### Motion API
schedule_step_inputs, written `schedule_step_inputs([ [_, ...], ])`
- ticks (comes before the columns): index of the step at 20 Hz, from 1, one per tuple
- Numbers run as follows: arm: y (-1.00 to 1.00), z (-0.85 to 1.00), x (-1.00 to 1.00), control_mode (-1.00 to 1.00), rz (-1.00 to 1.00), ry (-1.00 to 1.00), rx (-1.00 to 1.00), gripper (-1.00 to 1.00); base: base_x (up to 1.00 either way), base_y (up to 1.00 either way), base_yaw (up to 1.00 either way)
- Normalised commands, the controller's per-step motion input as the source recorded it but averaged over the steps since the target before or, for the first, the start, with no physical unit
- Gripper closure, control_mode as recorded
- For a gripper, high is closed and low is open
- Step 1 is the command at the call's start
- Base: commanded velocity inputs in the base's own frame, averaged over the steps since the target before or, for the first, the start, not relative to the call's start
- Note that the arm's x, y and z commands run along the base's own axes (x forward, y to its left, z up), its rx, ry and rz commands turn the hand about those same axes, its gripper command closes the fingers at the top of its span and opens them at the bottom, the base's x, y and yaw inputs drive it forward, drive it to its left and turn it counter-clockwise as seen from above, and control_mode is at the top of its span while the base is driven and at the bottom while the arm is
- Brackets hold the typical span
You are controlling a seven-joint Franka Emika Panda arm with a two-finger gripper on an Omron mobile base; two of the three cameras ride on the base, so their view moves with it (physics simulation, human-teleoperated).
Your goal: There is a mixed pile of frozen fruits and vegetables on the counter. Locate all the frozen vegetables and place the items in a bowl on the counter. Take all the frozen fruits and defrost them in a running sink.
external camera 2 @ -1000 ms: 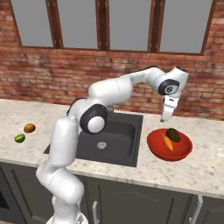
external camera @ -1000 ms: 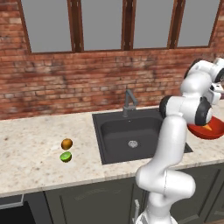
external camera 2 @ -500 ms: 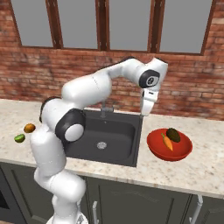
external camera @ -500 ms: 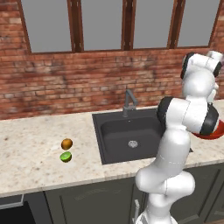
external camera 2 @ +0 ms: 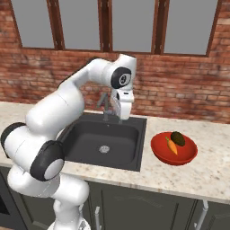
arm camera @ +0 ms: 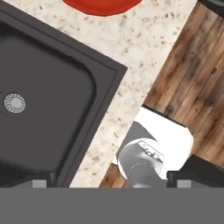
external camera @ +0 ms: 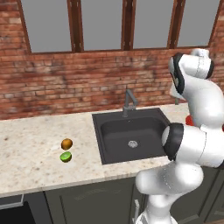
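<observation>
The carrot (external camera 2: 171, 145) and the dark olive-brown ball (external camera 2: 178, 138) lie in the red bowl (external camera 2: 161, 150) on the counter (external camera 2: 211, 175), right of the sink (external camera 2: 132, 137). My gripper (external camera 2: 120, 117) hangs open and empty above the sink's back right part, near the faucet (external camera 2: 105, 108). The hand view looks down on the sink basin (arm camera: 52, 83), its drain (arm camera: 14, 103) and the bowl's edge (arm camera: 103, 6), with my open gripper (arm camera: 109, 180) holding nothing. The orange-brown ball (external camera: 66, 143) and the green lime-like piece (external camera: 65, 156) sit together on the counter (external camera: 30, 144) left of the sink (external camera: 113, 131).
A brick wall with windows runs behind the counter. The faucet (external camera: 128, 101) rises at the sink's back edge. Dark cabinets stand below the worktop, and a wooden floor (arm camera: 197, 78) shows in front of them.
The arm has swung left, from above the red bowl to over the sink. The gripper stayed open and empty. The produce has not moved.
</observation>
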Motion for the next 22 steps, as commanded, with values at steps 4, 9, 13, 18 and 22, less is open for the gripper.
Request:
schedule_step_inputs([
  [4,0.91,0.16,-0.50,-1.00,0.53,0.03,0.00,-1.00,0.00,0.00,0.00],
  [9,0.74,0.05,-0.33,-1.00,0.59,0.02,-0.01,-1.00,0.00,0.00,0.00],
  [13,0.33,0.00,-0.40,-1.00,0.55,0.03,0.01,-1.00,0.00,0.00,0.00],
  [18,0.06,-0.02,-0.03,-1.00,0.25,0.18,0.00,-1.00,0.00,0.00,0.00],
  [22,0.01,0.00,-0.18,-1.00,0.03,0.07,0.13,-1.00,0.00,0.00,0.00],
])
